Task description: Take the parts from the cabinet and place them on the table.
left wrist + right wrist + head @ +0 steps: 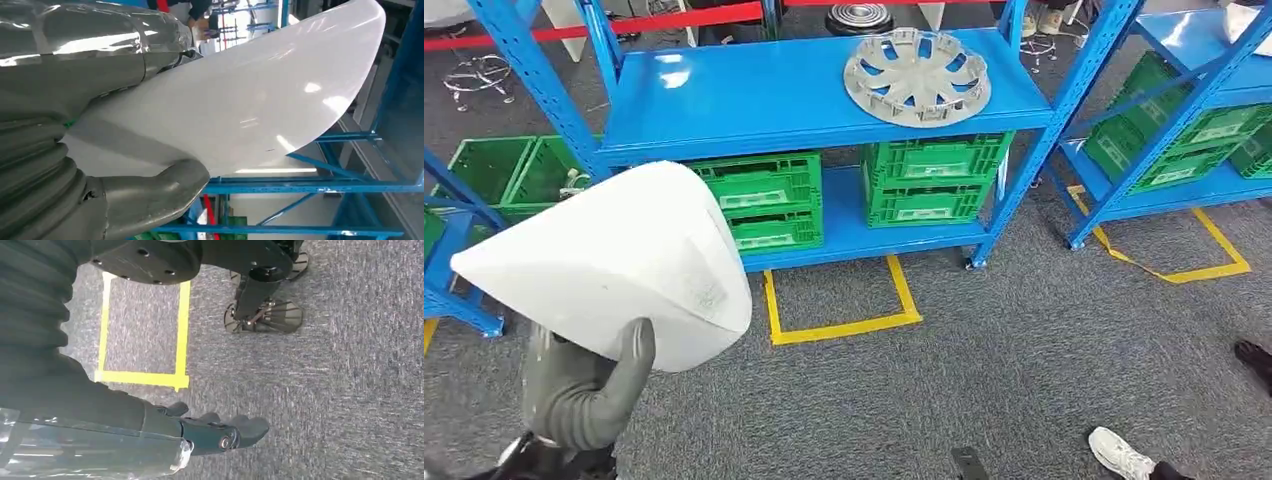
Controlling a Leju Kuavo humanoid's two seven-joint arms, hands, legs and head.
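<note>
One white curved panel is held up by the left robot hand, low on the robot's left in the head view: the thick grey thumb presses against the panel's near face and the panel rises above the hand, clear of the floor. From the left wrist, the same panel is clamped between the thumb on one side and the fingers on the other. The right robot hand hangs over the grey carpet, its dark fingers extended side by side, holding nothing. Ahead stands a blue shelf rack; a silver wheel cover lies flat on its upper shelf, and green crates sit on the lower one. Yellow tape marks a square on the carpet before the rack.
</note>
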